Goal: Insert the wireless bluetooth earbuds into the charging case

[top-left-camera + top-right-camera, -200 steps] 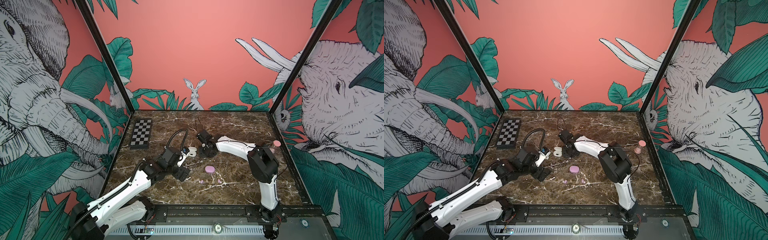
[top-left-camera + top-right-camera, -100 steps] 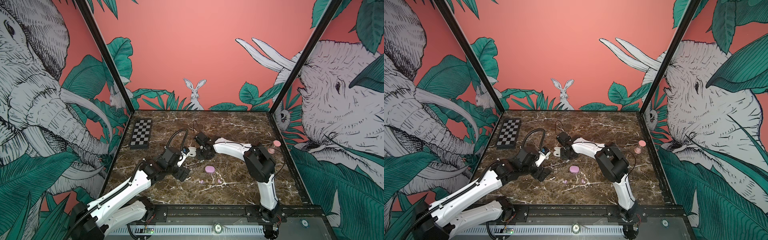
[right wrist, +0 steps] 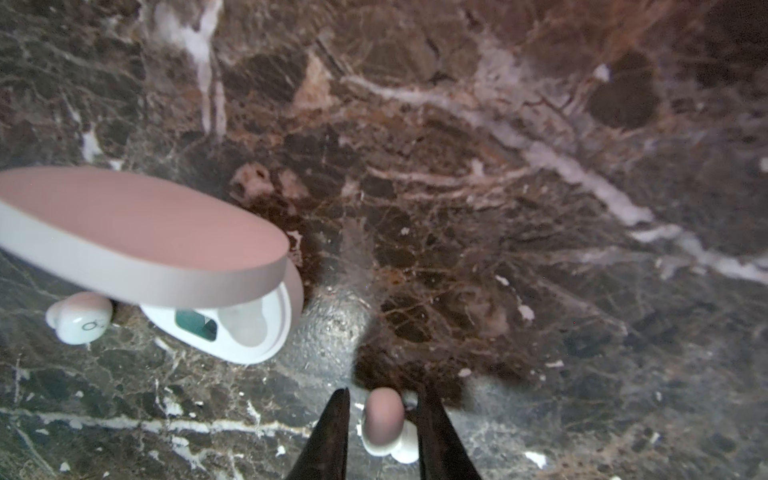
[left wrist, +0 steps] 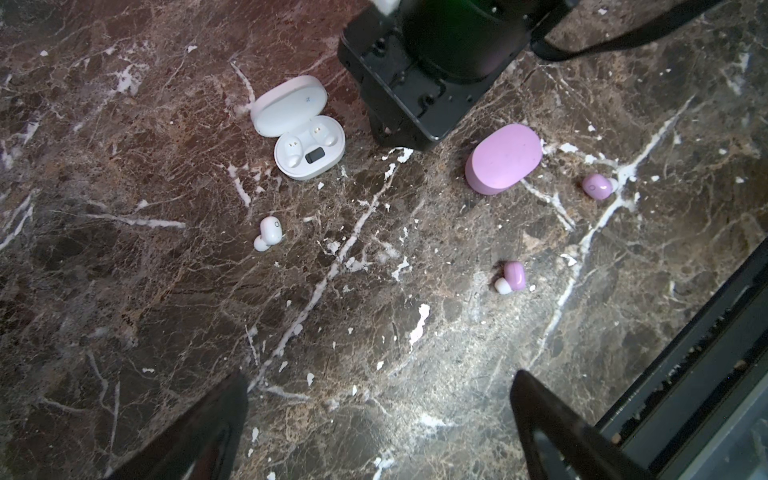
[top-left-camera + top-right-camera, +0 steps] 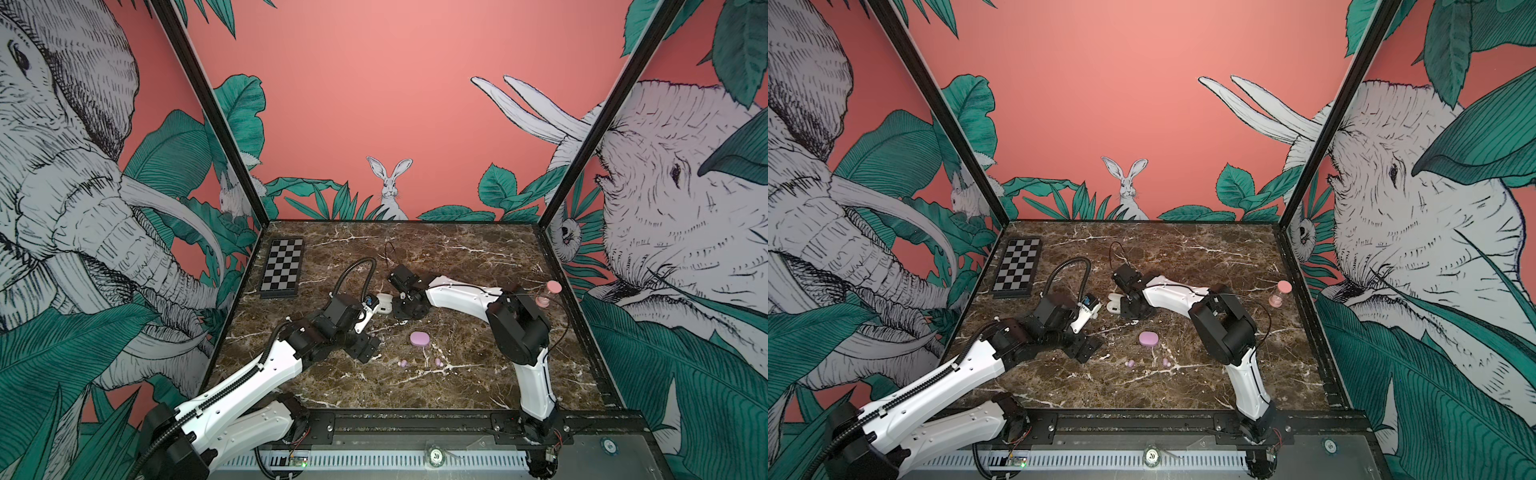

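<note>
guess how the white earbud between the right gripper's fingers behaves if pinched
The white earbud looks rounded and glossy, so it may squirt from the right gripper. Tiny, so probably light. It could roll on the marble table.

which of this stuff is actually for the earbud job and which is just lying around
For the job: open white case; white earbud near it; second white earbud; closed lilac case; lilac earbud showing its white tip; second lilac earbud.
Just lying about: checkerboard; pink sand timer.
</note>
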